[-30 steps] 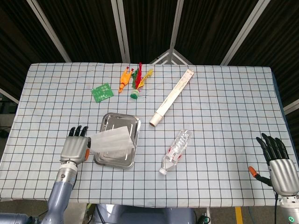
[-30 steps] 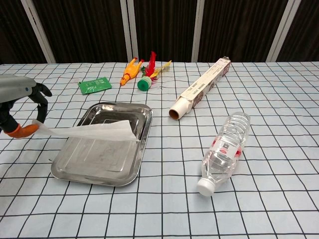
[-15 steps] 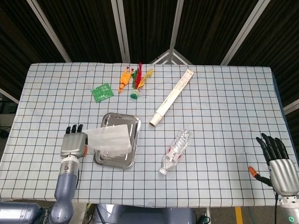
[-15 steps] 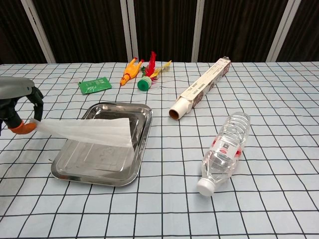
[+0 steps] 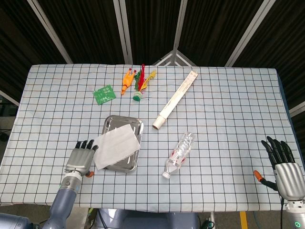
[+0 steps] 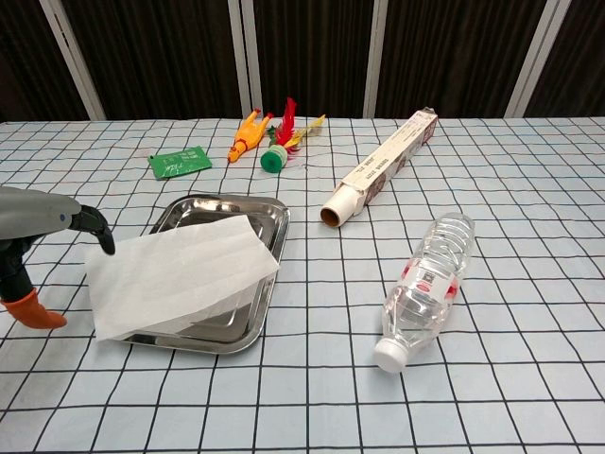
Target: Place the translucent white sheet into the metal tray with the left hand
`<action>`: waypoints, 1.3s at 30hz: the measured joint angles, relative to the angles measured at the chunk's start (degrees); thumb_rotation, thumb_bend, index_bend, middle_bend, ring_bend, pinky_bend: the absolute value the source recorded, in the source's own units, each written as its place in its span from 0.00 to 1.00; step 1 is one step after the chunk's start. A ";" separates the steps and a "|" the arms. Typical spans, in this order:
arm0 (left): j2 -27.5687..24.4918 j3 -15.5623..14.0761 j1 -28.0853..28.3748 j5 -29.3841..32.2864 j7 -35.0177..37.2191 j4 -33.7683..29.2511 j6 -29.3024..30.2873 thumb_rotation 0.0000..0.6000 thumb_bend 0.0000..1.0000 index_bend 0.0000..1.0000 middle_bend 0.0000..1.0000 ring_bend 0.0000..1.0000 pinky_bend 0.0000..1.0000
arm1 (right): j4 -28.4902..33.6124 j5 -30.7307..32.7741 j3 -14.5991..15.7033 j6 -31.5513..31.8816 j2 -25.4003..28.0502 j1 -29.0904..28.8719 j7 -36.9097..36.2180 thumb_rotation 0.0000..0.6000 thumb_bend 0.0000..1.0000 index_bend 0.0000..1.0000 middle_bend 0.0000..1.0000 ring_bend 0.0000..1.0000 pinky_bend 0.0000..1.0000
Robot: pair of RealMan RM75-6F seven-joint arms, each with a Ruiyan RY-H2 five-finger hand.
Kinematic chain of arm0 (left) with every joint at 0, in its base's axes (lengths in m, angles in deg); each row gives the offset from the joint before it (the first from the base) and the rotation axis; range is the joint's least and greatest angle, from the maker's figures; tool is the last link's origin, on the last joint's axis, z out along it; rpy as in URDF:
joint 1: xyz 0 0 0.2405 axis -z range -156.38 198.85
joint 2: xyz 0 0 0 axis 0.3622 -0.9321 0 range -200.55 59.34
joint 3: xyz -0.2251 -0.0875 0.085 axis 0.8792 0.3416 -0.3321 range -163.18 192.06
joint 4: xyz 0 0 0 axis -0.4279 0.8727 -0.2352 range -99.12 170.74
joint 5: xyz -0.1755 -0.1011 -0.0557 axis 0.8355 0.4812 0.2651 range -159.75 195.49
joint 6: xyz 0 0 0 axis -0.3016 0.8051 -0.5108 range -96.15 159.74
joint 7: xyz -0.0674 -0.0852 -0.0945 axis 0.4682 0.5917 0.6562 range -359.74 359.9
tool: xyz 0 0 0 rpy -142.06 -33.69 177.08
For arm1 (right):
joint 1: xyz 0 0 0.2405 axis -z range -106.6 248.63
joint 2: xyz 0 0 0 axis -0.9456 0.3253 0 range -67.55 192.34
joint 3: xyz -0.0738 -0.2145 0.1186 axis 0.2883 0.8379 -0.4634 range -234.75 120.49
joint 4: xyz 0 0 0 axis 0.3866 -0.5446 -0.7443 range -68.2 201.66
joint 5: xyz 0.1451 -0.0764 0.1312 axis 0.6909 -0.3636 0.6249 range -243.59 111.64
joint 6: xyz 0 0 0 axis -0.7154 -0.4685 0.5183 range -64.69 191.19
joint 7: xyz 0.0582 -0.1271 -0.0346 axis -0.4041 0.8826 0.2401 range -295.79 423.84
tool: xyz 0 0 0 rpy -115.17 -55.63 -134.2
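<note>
The translucent white rectangular sheet (image 6: 180, 272), held above the shallow metal tray (image 6: 268, 223) a second ago, is now lying across it, overhanging its left rim. The left hand (image 5: 81, 159), fingers released, is resting beside it; placement is looking complete.

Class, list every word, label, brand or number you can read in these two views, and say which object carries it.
Nothing can be read for certain.
Long foil box: dark print along its side, too small to read.
Plastic bottle: red and white label, blurred.
Green card: pale markings, illegible.
Metal tray and white sheet: no text.
</note>
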 measured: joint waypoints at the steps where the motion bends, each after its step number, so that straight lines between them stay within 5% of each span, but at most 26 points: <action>1: -0.91 -0.26 0.00 -0.05 0.49 -0.30 -1.18 1.00 0.14 0.00 0.00 0.00 0.00 | 0.01 -0.02 0.00 0.00 -0.02 -0.01 0.07 1.00 0.29 0.00 0.00 0.00 0.00; 15: -13.01 -3.46 6.30 -3.25 2.72 1.07 -25.39 1.00 0.57 0.00 0.00 0.00 0.00 | 0.20 0.21 -0.03 -0.16 0.07 -0.03 -0.05 1.00 0.29 0.00 0.00 0.00 0.00; 25: -14.26 -9.92 17.52 -11.85 -5.41 12.10 -35.23 1.00 0.63 0.00 0.00 0.00 0.00 | 0.19 0.21 -0.01 -0.10 0.26 0.00 -0.98 1.00 0.29 0.00 0.00 0.00 0.00; 30: -11.43 -13.05 18.64 -15.03 -5.79 15.50 -35.74 1.00 0.64 0.00 0.00 0.00 0.00 | 0.23 0.18 0.06 -0.23 0.28 -0.04 -1.01 1.00 0.29 0.00 0.00 0.00 0.00; 39: -8.64 -17.68 18.04 -30.66 -2.06 22.44 -38.53 1.00 0.64 0.00 0.00 0.00 0.00 | 0.35 0.37 0.07 -0.56 0.26 -0.11 -0.83 1.00 0.29 0.00 0.00 0.00 0.00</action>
